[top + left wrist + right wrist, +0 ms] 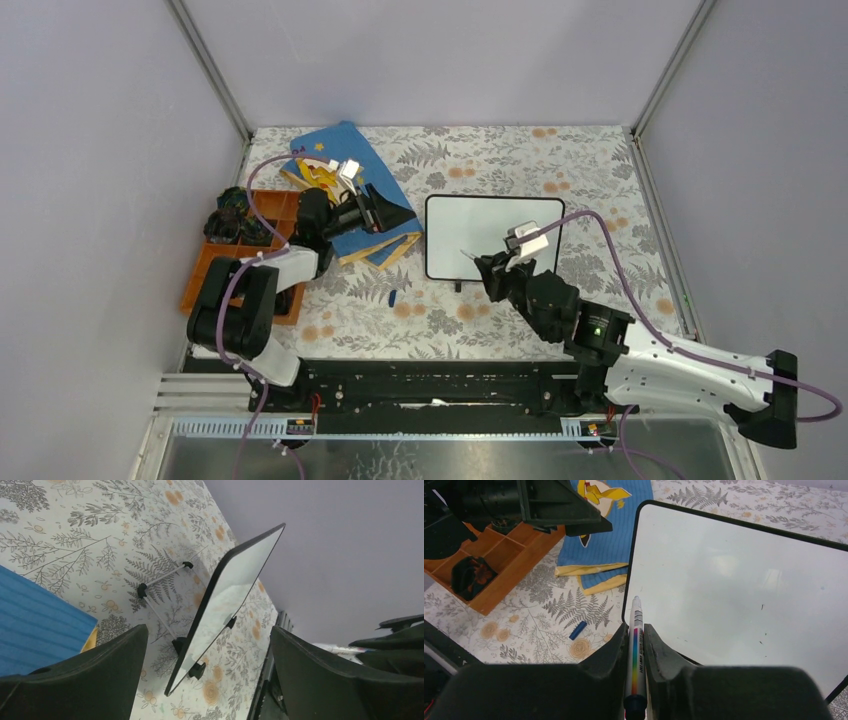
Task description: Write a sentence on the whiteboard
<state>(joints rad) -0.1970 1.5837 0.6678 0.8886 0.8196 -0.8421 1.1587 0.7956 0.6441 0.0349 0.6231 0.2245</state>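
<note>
Top view: grey walls (440,50) stand round a leafy, flowery tablecloth (480,160). The whiteboard (495,235) stands in the middle, plain white. The right gripper (490,268) squeezes a marker (636,620), its tip maybe touching the board. The left gripper (388,212) is spread wide.

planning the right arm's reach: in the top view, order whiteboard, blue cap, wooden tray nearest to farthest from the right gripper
1. whiteboard: directly below the right gripper, which holds a marker over its near part.
2. blue cap: lying left of the board, off its near corner.
3. wooden tray: at the far left edge, well past the cap.
</note>
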